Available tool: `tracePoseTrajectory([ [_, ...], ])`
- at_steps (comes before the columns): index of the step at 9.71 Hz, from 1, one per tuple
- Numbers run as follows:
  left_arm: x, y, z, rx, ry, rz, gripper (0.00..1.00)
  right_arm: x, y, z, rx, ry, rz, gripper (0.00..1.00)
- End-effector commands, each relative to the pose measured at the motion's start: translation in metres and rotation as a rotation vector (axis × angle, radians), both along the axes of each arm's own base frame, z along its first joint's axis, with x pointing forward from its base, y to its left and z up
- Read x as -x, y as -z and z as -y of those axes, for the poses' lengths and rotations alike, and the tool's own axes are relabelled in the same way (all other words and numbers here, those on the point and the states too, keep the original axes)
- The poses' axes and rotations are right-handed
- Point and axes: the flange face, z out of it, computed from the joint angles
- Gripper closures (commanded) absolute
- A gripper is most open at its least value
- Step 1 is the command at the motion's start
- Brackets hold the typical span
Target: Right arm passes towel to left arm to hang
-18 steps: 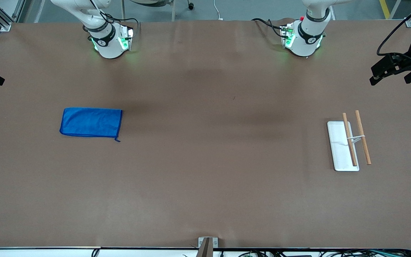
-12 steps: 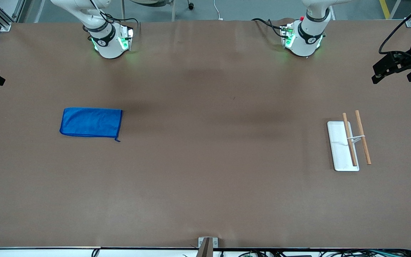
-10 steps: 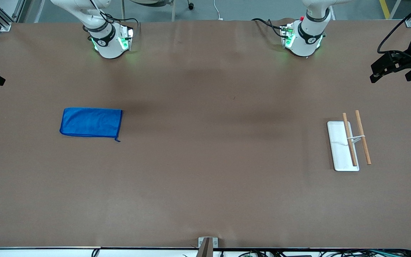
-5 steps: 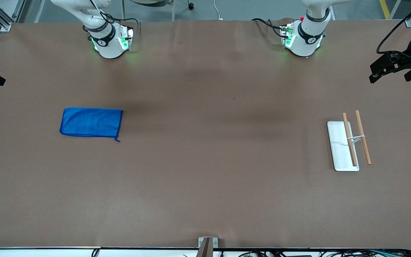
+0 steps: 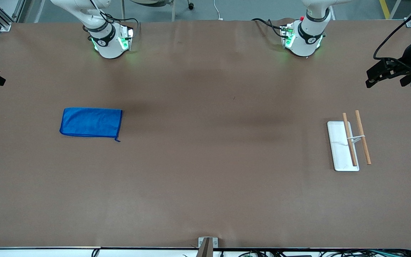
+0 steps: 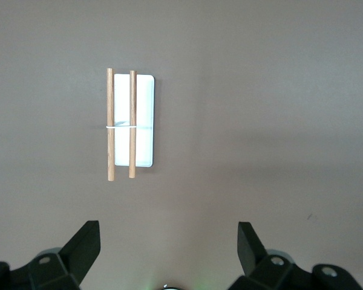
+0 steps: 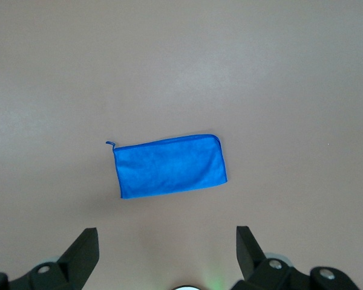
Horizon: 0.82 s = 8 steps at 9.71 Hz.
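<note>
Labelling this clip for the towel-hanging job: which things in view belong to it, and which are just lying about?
Belongs to the job:
- blue towel, flat on the table
- rack with two wooden rods
- right hand, open, high over the towel
- left hand, open, high over the rack

Just lying about:
- nothing else on the table

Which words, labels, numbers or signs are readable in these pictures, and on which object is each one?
No text can be read anywhere.
A small round dark emblem on the black band of the right arm: too small to read.
The same emblem on the left arm: too small to read.
The towel, the white tray, the wooden rods and the table: no print.
</note>
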Motion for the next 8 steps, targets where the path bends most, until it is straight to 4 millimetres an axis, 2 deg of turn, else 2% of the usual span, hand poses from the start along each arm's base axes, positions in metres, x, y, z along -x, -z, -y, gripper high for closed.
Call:
tracePoseTrajectory([
  [1,-0.004,0.011,0.002,-0.011,0.020,-0.020,0.00,0.008,-0.002,0.000,-0.013,-0.005,0.013,0.00],
  [6,-0.008,0.011,0.003,-0.007,0.024,-0.005,0.00,0.006,0.004,-0.004,-0.015,-0.047,-0.010,0.00],
  [7,-0.008,0.011,0.003,-0.005,0.022,-0.005,0.00,0.007,0.027,-0.007,-0.030,-0.095,-0.093,0.00],
  [8,-0.008,0.011,0.002,-0.005,0.021,-0.005,0.00,0.005,0.064,-0.006,-0.037,-0.096,-0.134,0.00],
])
